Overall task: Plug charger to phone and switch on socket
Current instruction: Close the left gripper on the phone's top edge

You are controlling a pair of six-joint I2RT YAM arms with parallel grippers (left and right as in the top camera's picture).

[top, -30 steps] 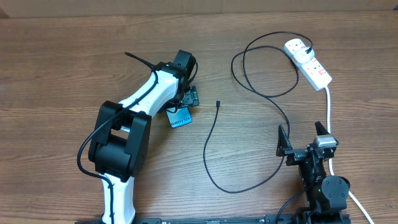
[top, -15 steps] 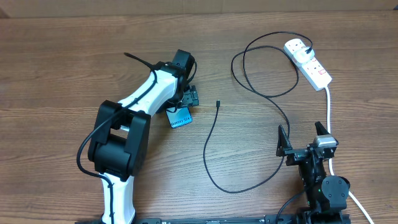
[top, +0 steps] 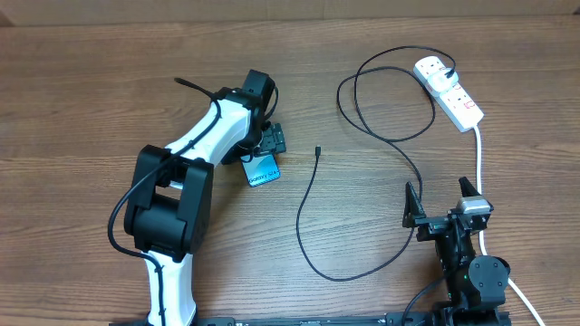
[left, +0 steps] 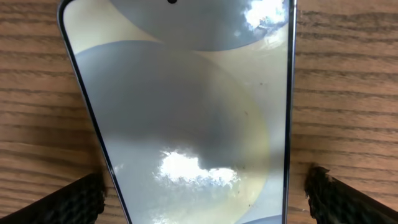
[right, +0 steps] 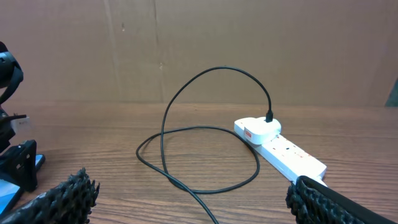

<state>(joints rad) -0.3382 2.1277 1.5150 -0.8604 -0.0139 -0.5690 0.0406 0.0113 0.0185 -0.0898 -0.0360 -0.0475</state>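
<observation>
Left gripper (top: pixel 265 150) is spread wide and pointing straight down over the phone (top: pixel 264 171). The white-and-black left arm reaches away from its base at the near edge, bent at the elbow and angled up toward the middle of the table (top: pixel 91 91). From the left wrist camera, one dark finger (left: pixel 74 202) sits on each side of the phone (left: pixel 186 112). The jaws straddle it without clamping, and a sliver of wood shows on the right side.

Seen from overhead, the phone lies flat, its cyan-blue face marked with small dark text. Up close the glass is all reflection: grey and cream curves, white glare patches, and a dark camera dot at the top edge.

Moving right, the charger (top: pixel 308 208) snakes across the wood. Its connector tip (top: pixel 318 150) lies loose, near the phone but apart from it. The cable loops back to the plug (top: pixel 448 71), seated in the socket (top: pixel 450 91) at the far right. A white cord (top: pixel 478 154) runs from the socket toward the near edge.

Right gripper (top: pixel 438 188) is raised at the near right, jaws wide and nothing between them, facing the socket well apart from it.
</observation>
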